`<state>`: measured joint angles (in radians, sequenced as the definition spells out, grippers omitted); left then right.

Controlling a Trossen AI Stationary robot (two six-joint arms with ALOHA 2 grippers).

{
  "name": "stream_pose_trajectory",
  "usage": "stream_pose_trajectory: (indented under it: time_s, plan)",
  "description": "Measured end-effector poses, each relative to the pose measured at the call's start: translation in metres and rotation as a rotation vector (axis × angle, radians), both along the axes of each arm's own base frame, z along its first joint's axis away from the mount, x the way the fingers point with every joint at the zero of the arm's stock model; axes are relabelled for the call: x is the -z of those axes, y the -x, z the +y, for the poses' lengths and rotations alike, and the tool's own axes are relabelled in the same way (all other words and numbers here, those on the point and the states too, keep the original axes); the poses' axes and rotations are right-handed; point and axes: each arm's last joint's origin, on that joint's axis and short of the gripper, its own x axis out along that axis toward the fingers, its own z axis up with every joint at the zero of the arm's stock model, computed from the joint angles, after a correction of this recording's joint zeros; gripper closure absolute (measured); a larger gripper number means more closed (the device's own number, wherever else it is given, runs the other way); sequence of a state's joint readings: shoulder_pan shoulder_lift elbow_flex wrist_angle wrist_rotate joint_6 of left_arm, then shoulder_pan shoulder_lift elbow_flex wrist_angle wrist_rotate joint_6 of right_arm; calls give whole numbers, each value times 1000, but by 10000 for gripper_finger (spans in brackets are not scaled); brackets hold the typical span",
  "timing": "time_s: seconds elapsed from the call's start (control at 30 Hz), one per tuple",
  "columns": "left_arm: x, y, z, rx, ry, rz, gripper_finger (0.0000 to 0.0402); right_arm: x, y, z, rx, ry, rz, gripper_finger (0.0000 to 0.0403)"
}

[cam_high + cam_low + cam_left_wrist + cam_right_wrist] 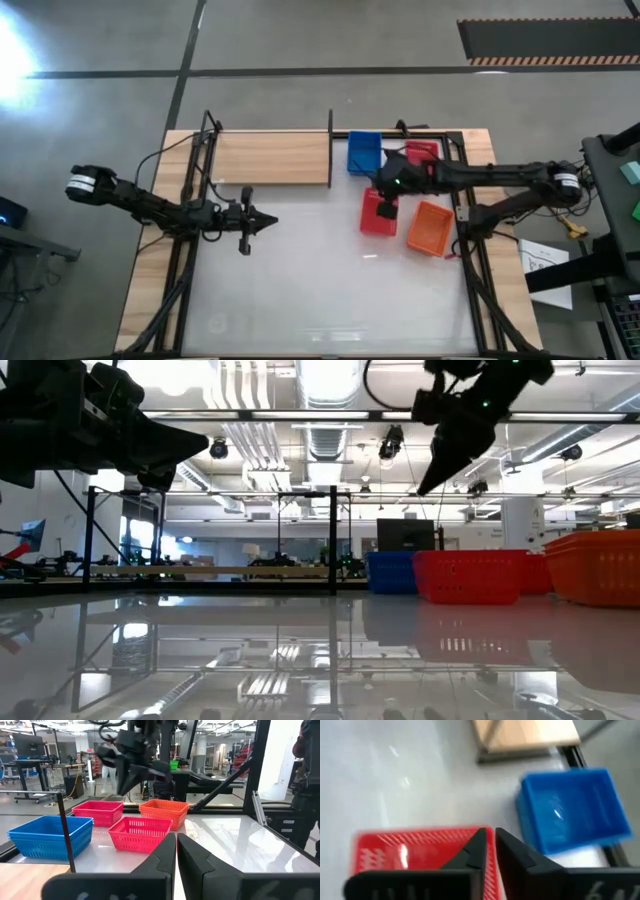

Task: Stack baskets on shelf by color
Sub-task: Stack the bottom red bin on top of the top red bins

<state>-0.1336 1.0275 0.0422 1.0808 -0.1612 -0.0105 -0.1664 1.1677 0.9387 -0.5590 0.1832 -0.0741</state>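
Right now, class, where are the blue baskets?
In the high view the blue baskets sit on the table's right half, just beside the wooden shelf's dark post end, with a red basket beside them.

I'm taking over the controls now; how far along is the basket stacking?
Nothing looks done: the shelf is bare, and the nested blue baskets, the red baskets in two places and the nested orange baskets sit on the white table. In hand: the right gripper hangs above the nearer red basket, fingers nearly together, holding nothing. The left gripper waits shut and empty. Every basket remains to be moved.
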Motion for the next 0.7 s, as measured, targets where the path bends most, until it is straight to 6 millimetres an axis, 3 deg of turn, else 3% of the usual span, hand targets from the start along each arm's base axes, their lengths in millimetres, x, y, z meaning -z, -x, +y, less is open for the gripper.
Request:
stream_pose_trajectory:
  time_s: [0.33,0.57,0.7]
  plan:
    - [2,0,0,-1,-2,17,402,21,3,40,-57,-91,-316,394]
    - [2,0,0,-7,-2,17,402,18,-3,46,-21,-159,-249,392]
    - [2,0,1,-24,0,17,402,18,-5,52,29,-194,-160,367]
